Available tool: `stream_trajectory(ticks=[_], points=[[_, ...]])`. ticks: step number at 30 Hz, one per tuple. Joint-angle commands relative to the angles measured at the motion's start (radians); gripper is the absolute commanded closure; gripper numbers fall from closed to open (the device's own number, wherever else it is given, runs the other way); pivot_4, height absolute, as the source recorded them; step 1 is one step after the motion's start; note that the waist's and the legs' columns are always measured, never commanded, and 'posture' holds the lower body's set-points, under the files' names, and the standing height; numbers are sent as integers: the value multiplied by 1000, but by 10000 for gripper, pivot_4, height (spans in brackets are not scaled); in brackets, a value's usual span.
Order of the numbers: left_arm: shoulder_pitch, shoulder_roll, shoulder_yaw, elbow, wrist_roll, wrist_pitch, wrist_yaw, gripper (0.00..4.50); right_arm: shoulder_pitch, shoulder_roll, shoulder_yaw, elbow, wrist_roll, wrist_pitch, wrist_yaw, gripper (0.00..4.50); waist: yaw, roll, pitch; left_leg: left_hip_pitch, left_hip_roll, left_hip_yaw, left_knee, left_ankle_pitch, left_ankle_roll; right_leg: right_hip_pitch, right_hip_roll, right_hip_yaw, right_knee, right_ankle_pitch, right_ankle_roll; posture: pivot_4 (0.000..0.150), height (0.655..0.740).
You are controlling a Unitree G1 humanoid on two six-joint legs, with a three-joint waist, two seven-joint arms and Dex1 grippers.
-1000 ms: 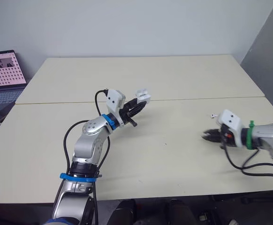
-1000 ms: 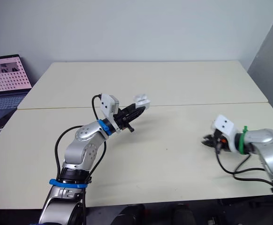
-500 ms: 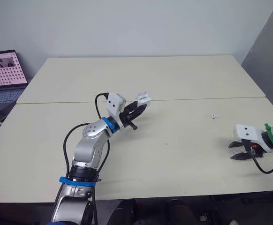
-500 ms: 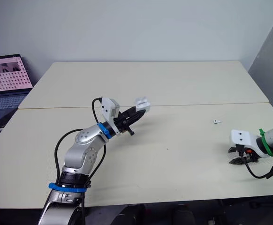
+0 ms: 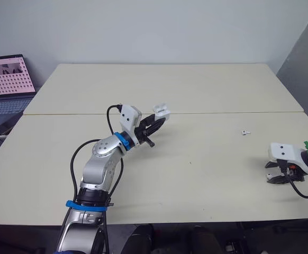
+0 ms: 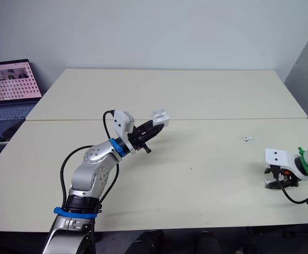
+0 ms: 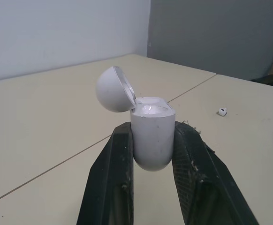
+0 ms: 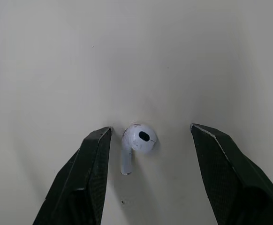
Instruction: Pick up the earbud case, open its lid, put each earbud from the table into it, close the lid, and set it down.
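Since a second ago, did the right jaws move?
Yes. The right jaws went rightward and back toward the robot, away from the far earbud, and now sit open around another earbud.

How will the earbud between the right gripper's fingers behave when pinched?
The earbud looks smooth and glossy, so probably light and slippery. Its round head on a thin stem may pivot or squirt from the right gripper.

The left arm reaches forward with elbow bent, its black two-fingered left gripper (image 5: 158, 119) clamped on a glossy white earbud case (image 7: 150, 136). The black-fingered right gripper (image 8: 150, 131) hangs low, pointing down, fingers spread wide.
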Motion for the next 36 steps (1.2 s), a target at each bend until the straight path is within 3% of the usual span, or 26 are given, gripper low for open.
stream_trajectory(ticks=[1,9,18,21,27,36], points=[[-1,4,-4,-55,-12,-2,7,37561,60,-2,-57,-112,48,248,-32,17209,2,0,0,0,0,0,0,0,0,0,0,0,0,0,0,1500,7400],[7,-6,-12,-57,-9,-1,17,37561,252,-30,-164,-293,83,375,-131,17209,10,0,0,-2,0,0,0,-1,1,-1,0,-1,-1,0,0,1500,7400],[-14,-5,-18,-30,-9,-13,16,37561,286,-25,-182,-317,95,401,-175,17209,11,0,0,-1,0,0,0,-1,1,0,0,-1,-1,-1,1,1500,7400],[-11,-2,-18,-31,-8,-12,16,37561,294,-33,-178,-310,95,390,-176,22474,11,0,0,-1,0,0,0,-1,1,0,0,-1,-1,-1,1,1500,7400],[1,5,-13,-42,-9,-7,20,37561,327,-65,-166,-268,68,285,-167,40959,11,0,0,-1,0,0,0,-1,1,0,0,-1,-2,-1,1,1500,7400],[5,10,-12,-43,-10,-17,15,37561,252,-17,-181,-287,121,177,-143,40933,11,-1,0,-1,1,1,1,-1,1,1,1,-1,-3,0,2,1500,7400]])
